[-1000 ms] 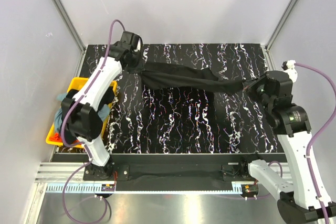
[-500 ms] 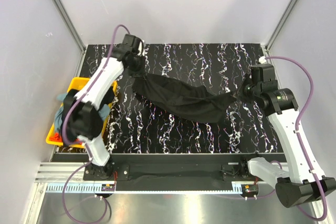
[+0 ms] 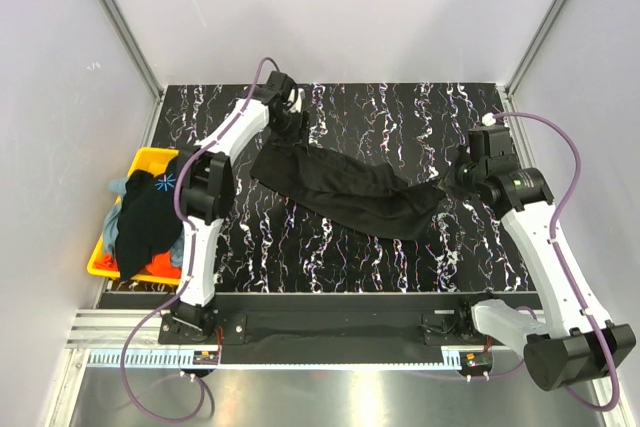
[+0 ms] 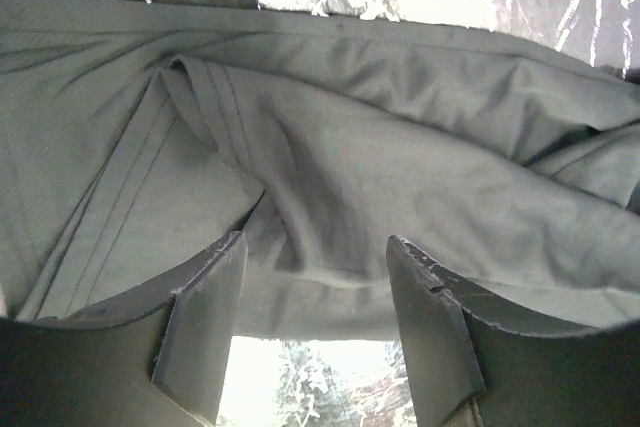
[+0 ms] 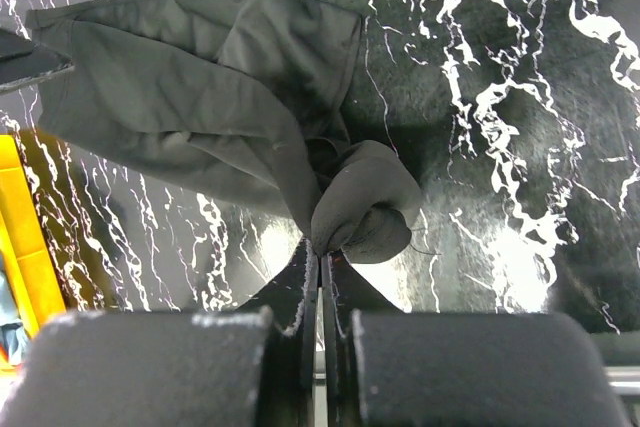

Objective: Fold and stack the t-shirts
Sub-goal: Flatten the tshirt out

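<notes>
Far left: yellow bin (image 3: 143,156) holding piled t-shirts (image 3: 150,217) at worktop (image 3: 400,107) edge. L pincer (image 4: 315,252) standing spread over plain black t-shirt's (image 3: 350,192) left end, shirt lying strung across mid-worktop. R pincer (image 5: 320,247) pinching its bunched right end.

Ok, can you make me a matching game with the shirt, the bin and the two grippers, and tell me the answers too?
Things:
1. shirt
2. bin
3. left gripper
4. right gripper

Matches:
a. open
b. yellow
c. shut, pinching cloth
d. black, lying across the table

Pairs: 1-d, 2-b, 3-a, 4-c
</notes>
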